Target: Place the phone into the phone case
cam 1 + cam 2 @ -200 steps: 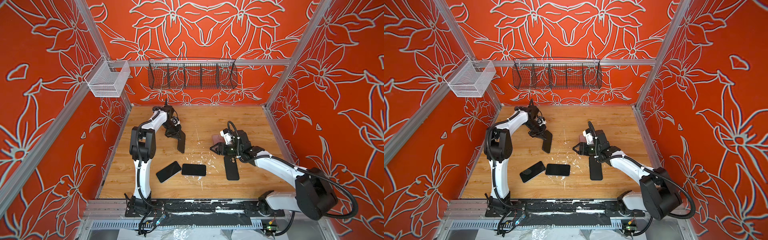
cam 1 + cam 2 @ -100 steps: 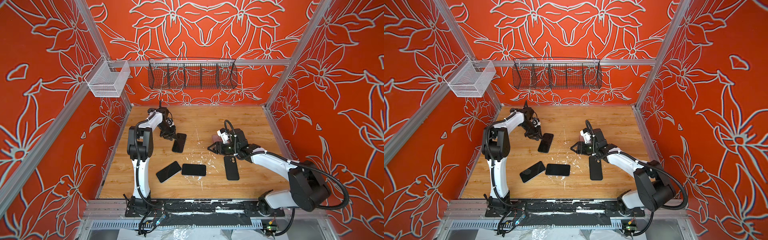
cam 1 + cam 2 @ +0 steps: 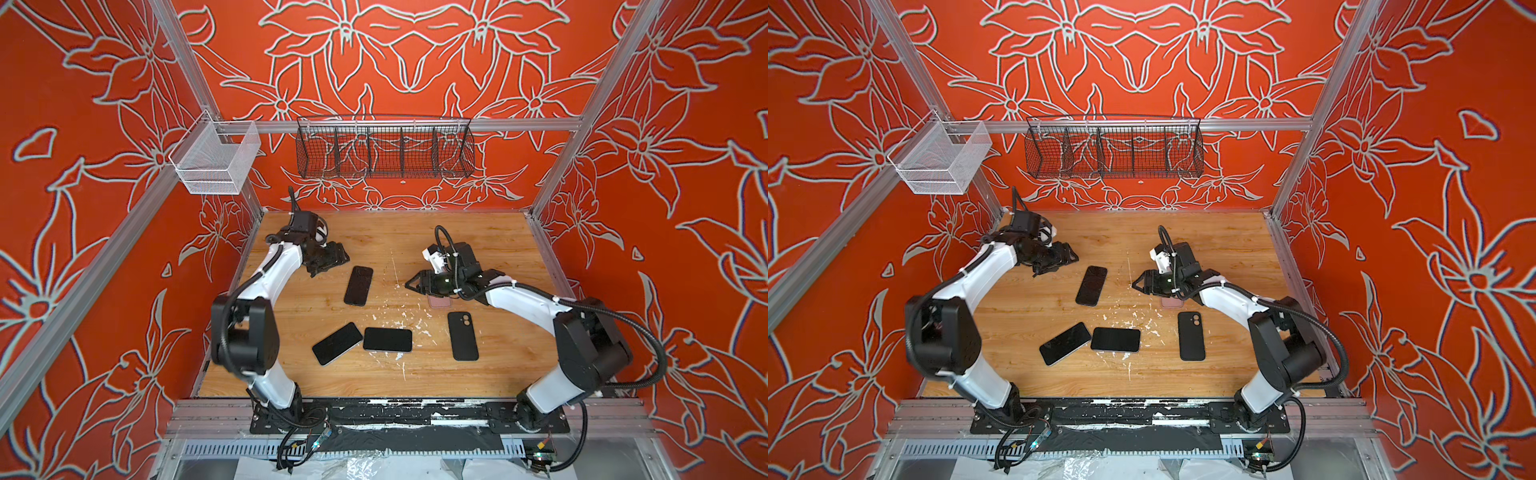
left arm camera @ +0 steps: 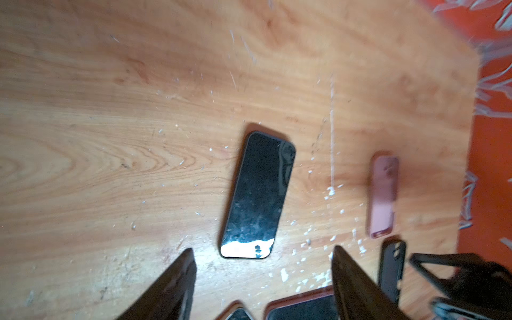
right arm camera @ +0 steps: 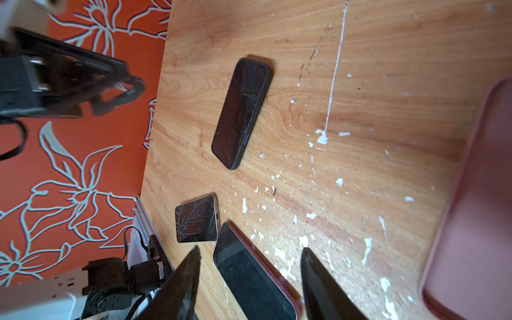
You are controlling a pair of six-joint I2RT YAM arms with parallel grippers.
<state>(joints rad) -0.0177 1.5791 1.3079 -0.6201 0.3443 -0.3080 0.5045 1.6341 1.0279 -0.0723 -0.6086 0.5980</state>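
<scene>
The left gripper (image 3: 330, 262) has let go of the phone (image 3: 358, 285). A second ago it held the phone tilted up off the surface (image 3: 478, 245). Half a second ago the phone was already down, with the gripper at its far end. Now the phone lies flat, screen up, near the middle of the surface, and the gripper has drawn back toward the rear left corner, apart from it. In the left wrist view its fingers (image 4: 177, 282) stand wide apart with nothing between them, and the phone (image 4: 257, 194) lies ahead of them.

The right gripper (image 3: 415, 282) has shifted toward the middle over the same second and now hovers to the right of the phone. In the right wrist view its jaws are spread and empty. The pink case (image 3: 439, 302) lies partly hidden under that arm's wrist. The black case (image 3: 462, 336) lies nearer the front with its camera hole showing, in the same spot as before. Toward the front middle, a slanted phone (image 3: 337, 343) and a level phone (image 3: 387, 339) lie just beside each other, and neither has moved.
</scene>
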